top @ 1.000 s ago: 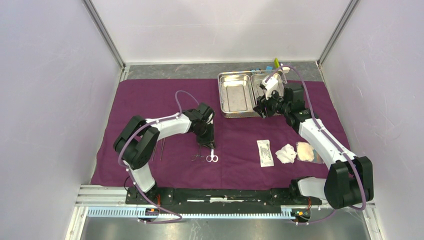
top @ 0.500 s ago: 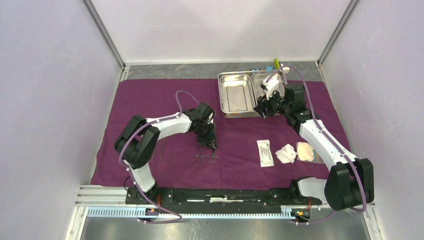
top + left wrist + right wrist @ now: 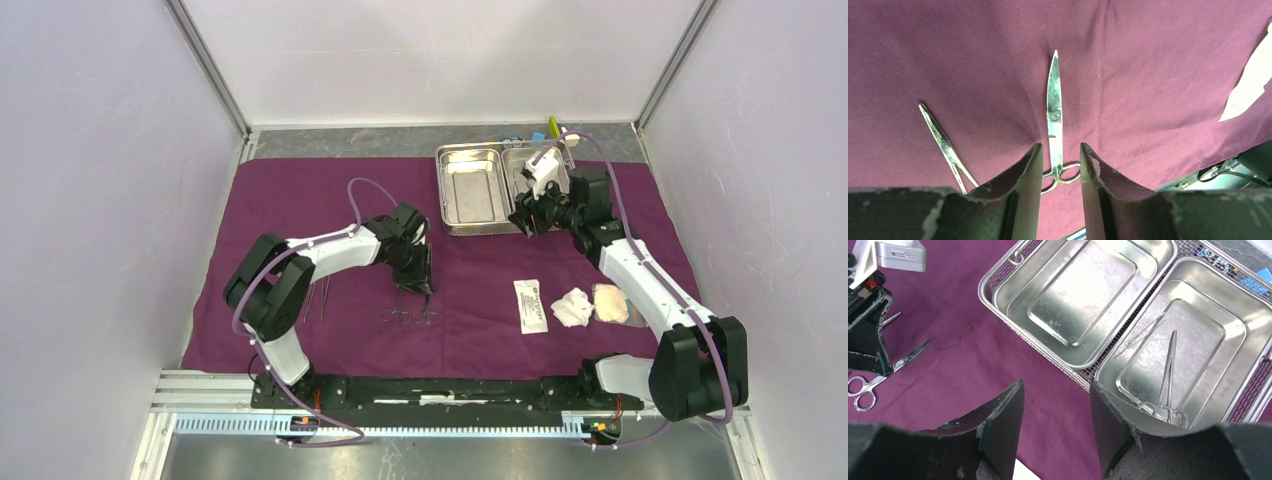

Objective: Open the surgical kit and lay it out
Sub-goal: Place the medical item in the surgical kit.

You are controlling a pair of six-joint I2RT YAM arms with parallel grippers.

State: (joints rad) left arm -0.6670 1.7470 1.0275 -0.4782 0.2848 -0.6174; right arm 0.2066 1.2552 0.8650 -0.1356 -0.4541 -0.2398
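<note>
The plum-purple cloth (image 3: 300, 200) is spread flat. Steel scissors (image 3: 1053, 107) lie on it, blades pointing away, and also show in the top view (image 3: 428, 317). My left gripper (image 3: 1060, 146) is open, its fingers on either side of the shank just above the ring handles, not touching it. My right gripper (image 3: 1055, 382) is open and empty above the cloth at the near edge of the steel tray (image 3: 998, 300). The tray's right compartment holds scissor-handled forceps (image 3: 1168, 375) and tweezers (image 3: 1143, 335). Its left compartment is empty.
A slim instrument (image 3: 943, 145) lies left of the scissors. Two thin ones (image 3: 322, 296) lie further left. The white packet (image 3: 531, 305), a gauze pad (image 3: 573, 307) and a beige pad (image 3: 610, 302) lie near the right arm. Small blocks (image 3: 552, 127) sit behind the tray.
My left gripper has moved a little toward the near edge and covers the scissors' blades in the top view. The right arm has not moved.
</note>
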